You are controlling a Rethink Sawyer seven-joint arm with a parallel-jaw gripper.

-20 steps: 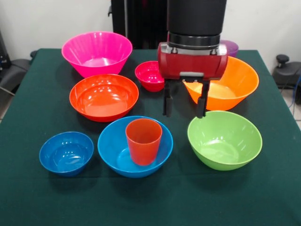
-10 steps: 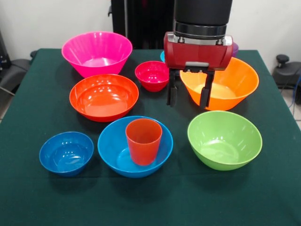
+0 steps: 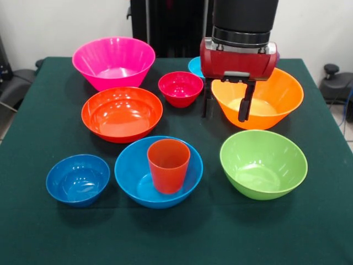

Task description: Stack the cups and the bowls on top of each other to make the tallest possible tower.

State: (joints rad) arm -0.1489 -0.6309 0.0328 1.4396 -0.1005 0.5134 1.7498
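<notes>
An orange-red cup stands upright inside the sky-blue bowl at the front centre. Around it sit a small dark blue bowl, a lime green bowl, a red-orange bowl, a pink bowl, a small magenta-red bowl and an orange bowl. A cyan bowl peeks out behind the arm. My gripper is open and holds nothing. It hangs over the orange bowl's left rim, neither finger inside the bowl.
All pieces rest on a dark green table. The red and black arm body hides the table's back right behind the orange bowl. Dark equipment stands beyond the table's left and right edges.
The open gripper has moved right and toward the back, a little further over the orange bowl's left rim. The cyan bowl has come into sight.
</notes>
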